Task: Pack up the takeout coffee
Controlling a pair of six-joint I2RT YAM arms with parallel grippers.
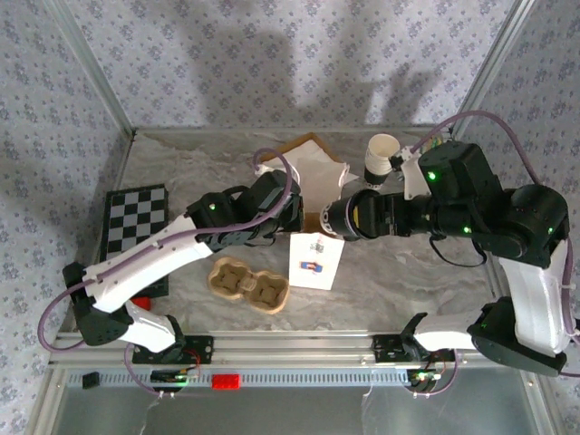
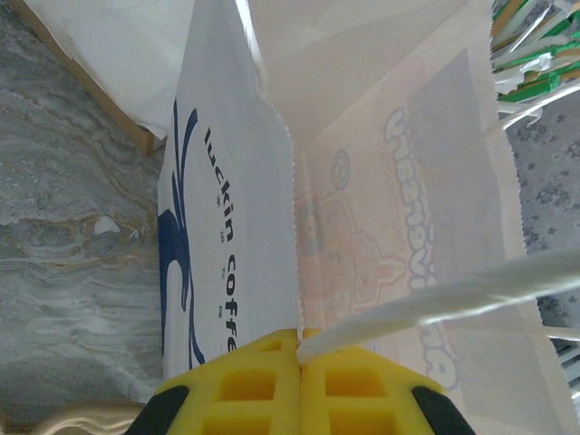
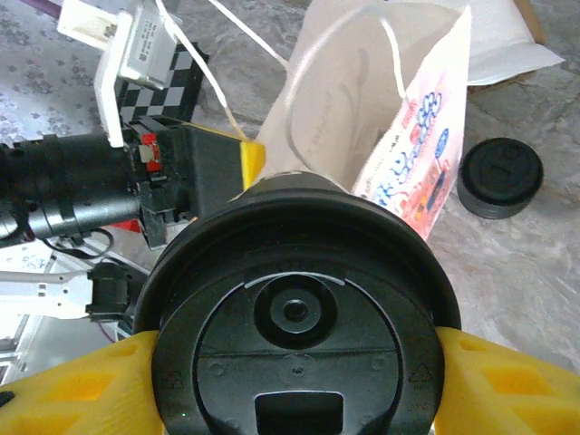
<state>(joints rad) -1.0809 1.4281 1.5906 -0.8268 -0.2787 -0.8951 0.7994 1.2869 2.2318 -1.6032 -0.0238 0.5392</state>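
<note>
Black lid of takeout coffee (image 3: 294, 335) closest, right fingers (image 3: 507, 381) clamped on either side of it. Cup held above worktop (image 1: 390, 272), long axis near level, lid toward wrist, base aimed at open mouth of paper bag (image 3: 344, 118) just ahead. Left fingers (image 2: 263, 385) pinched on bag rim and handle, keeping mouth open.

Only one string I can read: "luckin coffe" in dark blue, running sideways along the white paper bag (image 2: 227, 272), centre-left of the left wrist view, with the rest covered. The pink lettering to its right shows through mirrored and I can't read it. Print on the bag's white front (image 1: 315, 261), centre of the top view, is too small. The embossed marks on the takeout coffee (image 3: 299, 353) lid are illegible.
</note>
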